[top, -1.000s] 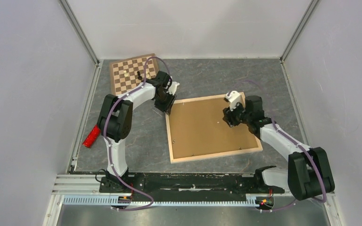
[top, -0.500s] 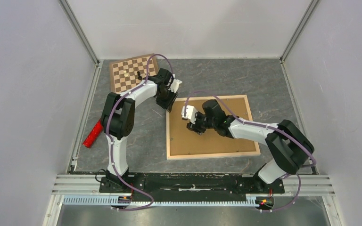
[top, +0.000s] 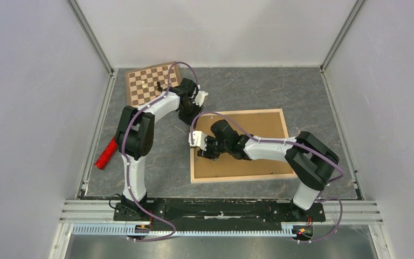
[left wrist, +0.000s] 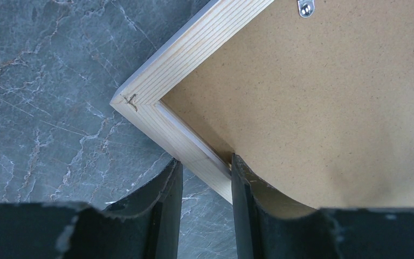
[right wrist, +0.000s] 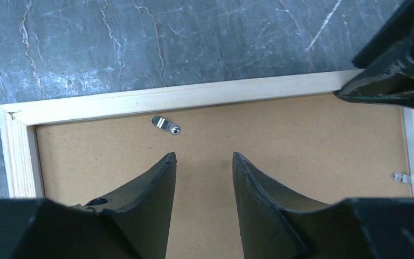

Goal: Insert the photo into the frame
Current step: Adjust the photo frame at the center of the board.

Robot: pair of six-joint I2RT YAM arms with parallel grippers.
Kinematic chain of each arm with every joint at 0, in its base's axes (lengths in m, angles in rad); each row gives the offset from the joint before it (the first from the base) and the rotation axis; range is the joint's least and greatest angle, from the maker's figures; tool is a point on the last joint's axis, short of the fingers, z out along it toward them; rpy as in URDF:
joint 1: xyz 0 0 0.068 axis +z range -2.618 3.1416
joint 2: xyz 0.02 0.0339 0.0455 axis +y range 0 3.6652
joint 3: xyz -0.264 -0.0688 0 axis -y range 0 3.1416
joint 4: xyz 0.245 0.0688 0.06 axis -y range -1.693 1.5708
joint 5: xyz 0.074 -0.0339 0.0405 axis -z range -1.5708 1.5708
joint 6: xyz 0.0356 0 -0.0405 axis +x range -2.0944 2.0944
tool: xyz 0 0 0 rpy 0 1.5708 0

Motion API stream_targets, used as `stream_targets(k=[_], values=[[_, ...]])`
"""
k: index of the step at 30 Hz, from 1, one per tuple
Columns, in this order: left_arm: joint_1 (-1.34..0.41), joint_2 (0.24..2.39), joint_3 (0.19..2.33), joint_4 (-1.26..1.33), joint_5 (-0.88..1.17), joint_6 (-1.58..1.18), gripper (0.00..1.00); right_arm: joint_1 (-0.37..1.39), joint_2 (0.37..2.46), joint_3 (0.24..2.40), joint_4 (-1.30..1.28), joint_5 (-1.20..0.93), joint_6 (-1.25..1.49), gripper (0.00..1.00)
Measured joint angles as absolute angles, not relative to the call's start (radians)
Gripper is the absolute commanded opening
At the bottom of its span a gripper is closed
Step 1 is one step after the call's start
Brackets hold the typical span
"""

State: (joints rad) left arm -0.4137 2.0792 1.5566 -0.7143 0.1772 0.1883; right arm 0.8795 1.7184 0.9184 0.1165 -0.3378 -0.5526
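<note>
Frame [top: 244,177]: lies back-up on the table [top: 248,89], thin pale wooden bars, brown backing board [top: 264,156] seated inside.
Left gripper [left wrist: 205,162]: clamped across one bar beside the far-left corner.
Right gripper [right wrist: 203,156]: jaws apart, empty, above the board.

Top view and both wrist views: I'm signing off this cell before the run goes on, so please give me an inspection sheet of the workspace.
surface: grey marbled table.
job's things: frame lies back side up, brown backing board inside it, metal clip on the board; photo not seen.
clutter: chessboard with a few pieces, far left; red block at the left edge.
hands: left hand clamps the frame's bar near its far left corner; right hand open over the board, holding nothing.
cables: purple cables loop along both arms.
surroundings: white walls; metal rail at the near edge.
</note>
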Motion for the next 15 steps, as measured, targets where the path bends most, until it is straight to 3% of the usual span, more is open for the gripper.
stream_targets(k=[15], values=[[-0.413,2.079,1.557,-0.715,0.177,0.188,0.28,0.937,1.807,0.982,0.088,-0.325,-0.562,0.44]])
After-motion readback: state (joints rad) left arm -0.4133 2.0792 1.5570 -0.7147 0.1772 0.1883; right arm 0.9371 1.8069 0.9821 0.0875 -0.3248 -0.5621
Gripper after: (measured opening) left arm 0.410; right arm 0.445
